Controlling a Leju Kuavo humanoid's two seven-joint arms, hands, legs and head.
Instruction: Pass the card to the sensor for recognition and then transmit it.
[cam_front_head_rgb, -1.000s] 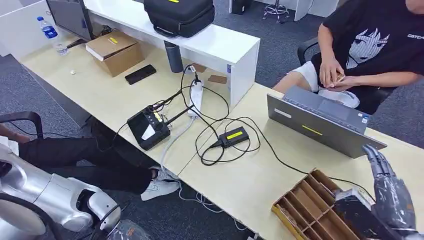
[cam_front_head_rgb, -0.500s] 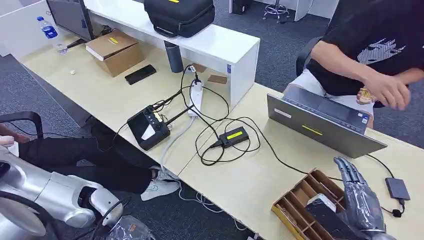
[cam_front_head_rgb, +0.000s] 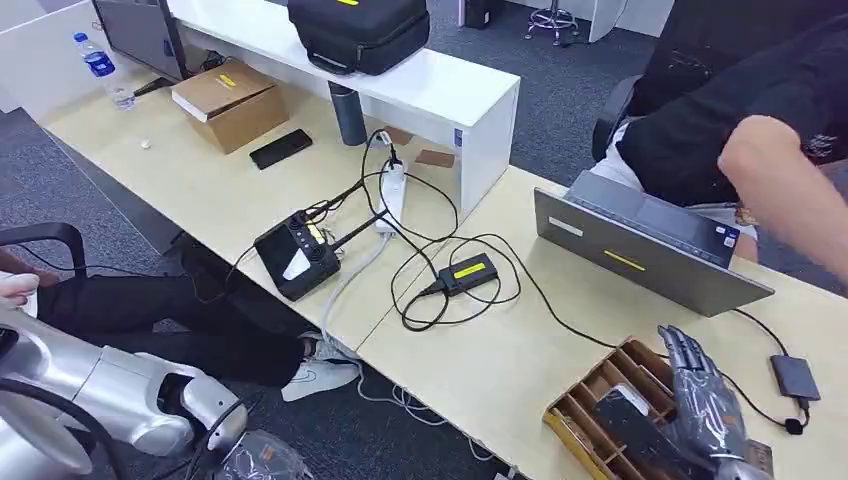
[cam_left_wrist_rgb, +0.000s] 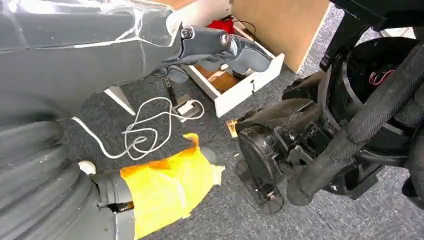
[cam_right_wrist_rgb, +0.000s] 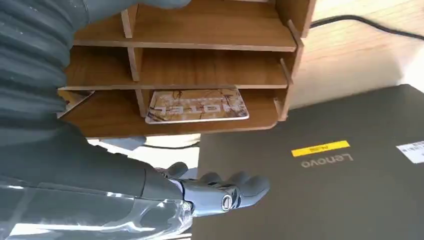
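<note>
A marbled card printed "HOTEL" lies flat in one compartment of the wooden divider tray. My right hand hovers over that tray at the table's near right, with its fingers spread and nothing in them. A small dark sensor box on a cable lies on the table just right of the hand. My left hand hangs low beside the table, above the carpet, fingers extended and holding nothing.
A grey laptop stands open just behind the tray. A person in black leans in from the right, forearm above the laptop. Cables, a power adapter and a controller lie left of the tray.
My right hand has moved left and lower over the tray. The person has leaned in, an arm reaching across the right side. The sensor box came into view.
</note>
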